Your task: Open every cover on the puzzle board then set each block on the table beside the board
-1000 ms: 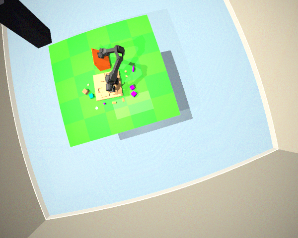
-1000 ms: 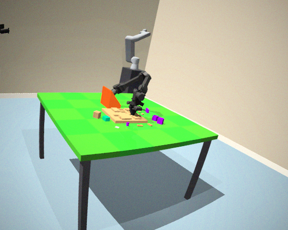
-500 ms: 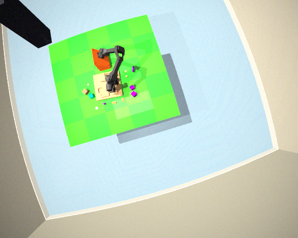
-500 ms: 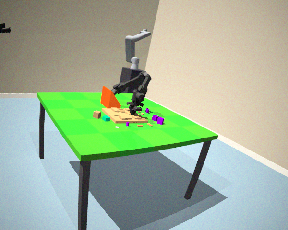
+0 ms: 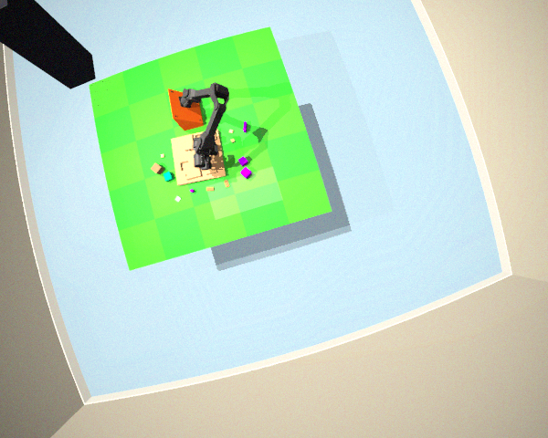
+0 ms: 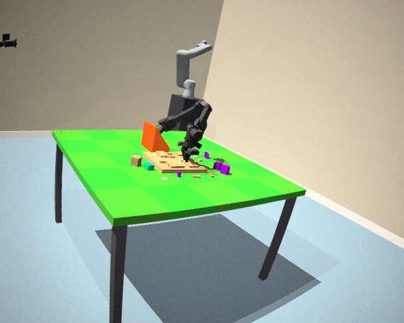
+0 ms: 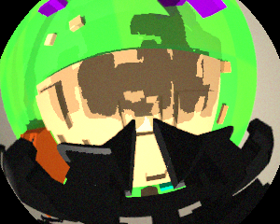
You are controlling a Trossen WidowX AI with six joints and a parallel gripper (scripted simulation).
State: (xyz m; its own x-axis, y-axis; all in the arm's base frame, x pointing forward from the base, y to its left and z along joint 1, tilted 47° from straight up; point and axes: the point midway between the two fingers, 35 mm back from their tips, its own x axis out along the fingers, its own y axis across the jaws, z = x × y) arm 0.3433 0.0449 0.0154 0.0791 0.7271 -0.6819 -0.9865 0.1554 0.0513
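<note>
One pincer (image 5: 203, 165) (image 6: 186, 159) (image 7: 144, 122), partly closed on something at the board, I can't tell what | wooden puzzle board (image 5: 184, 160) (image 6: 170, 169) (image 7: 154, 151) lies on the green surface (image 5: 246, 226) (image 6: 195, 198) (image 7: 107, 35), left of centre in the top view

The orange wedge (image 5: 185, 117) (image 6: 149, 138) (image 7: 51, 158) is blocking one side of the puzzle board (image 5: 185, 176) (image 6: 181, 170) (image 7: 205, 121) — rising well above it. Raised wooden pieces are crowding the gripper (image 5: 205, 164) (image 6: 186, 160) (image 7: 144, 122) low down. Beyond the far-side edge from the teal block (image 5: 167, 176) (image 6: 148, 166) (image 7: 166, 188), a gap is running between the board and two purple cubes (image 5: 244, 167) (image 6: 224, 169) (image 7: 208, 7) — open air is lying above them.
</note>
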